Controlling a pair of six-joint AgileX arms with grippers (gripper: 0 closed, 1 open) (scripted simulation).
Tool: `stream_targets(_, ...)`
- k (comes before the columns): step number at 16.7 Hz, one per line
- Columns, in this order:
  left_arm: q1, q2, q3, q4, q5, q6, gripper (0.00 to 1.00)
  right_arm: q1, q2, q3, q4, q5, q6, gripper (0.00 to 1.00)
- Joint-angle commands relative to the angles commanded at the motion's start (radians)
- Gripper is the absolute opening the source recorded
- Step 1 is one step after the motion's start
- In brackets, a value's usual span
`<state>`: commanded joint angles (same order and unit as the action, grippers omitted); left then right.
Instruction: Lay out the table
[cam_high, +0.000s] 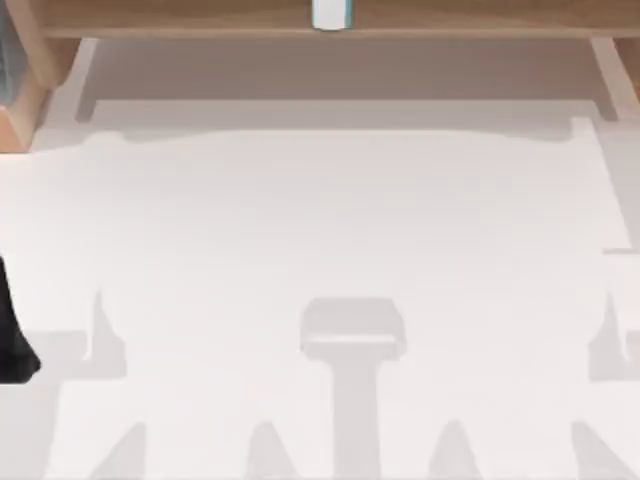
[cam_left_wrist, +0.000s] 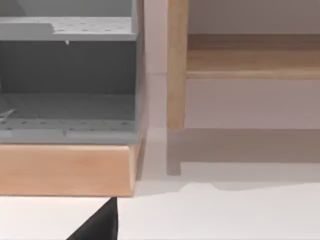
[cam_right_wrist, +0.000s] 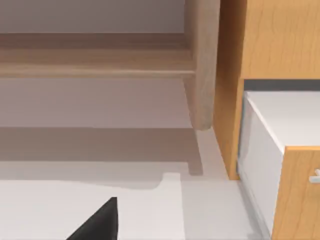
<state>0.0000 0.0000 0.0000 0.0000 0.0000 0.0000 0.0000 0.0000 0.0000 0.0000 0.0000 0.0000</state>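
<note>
The table (cam_high: 330, 220) is a broad, plain white top with nothing lying on it in the top view, only soft grey shadows of the arms near its front edge. A black part of my left arm (cam_high: 14, 335) pokes in at the table's left edge. In the left wrist view a black tip of my left gripper (cam_left_wrist: 99, 224) hangs over the white top near the back left corner. A black tip of my right gripper (cam_right_wrist: 100, 222) shows the same way in the right wrist view, over the table near the back right corner.
A wooden shelf (cam_high: 200, 18) on posts runs along the back, with a small white and teal object (cam_high: 329, 14) on it at the middle. A grey perforated rack (cam_left_wrist: 67, 85) on a wooden base stands back left. A wooden cabinet (cam_right_wrist: 270, 45) with a white drawer (cam_right_wrist: 280, 130) stands back right.
</note>
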Motion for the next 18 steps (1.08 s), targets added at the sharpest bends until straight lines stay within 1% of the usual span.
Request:
stream_targets(4,0.000,0.000,0.000,0.000,0.000,0.000,1.00,-0.003,0.028,0.029,-0.016,0.016,-0.010,1.00)
stream_targets(6,0.000,0.000,0.000,0.000,0.000,0.000,1.00,-0.012,0.097,0.097,-0.056,0.050,-0.033,1.00)
stream_targets(8,0.000,0.000,0.000,0.000,0.000,0.000,1.00,-0.024,0.210,0.211,-0.121,0.095,-0.069,1.00)
stream_targets(12,0.000,0.000,0.000,0.000,0.000,0.000,1.00,-0.057,0.537,0.554,-0.299,0.189,-0.162,1.00)
stream_targets(15,0.000,0.000,0.000,0.000,0.000,0.000,1.00,-0.087,0.839,0.887,-0.460,0.244,-0.241,1.00)
stream_targets(18,0.000,0.000,0.000,0.000,0.000,0.000,1.00,-0.127,1.170,1.246,-0.631,0.274,-0.321,1.00)
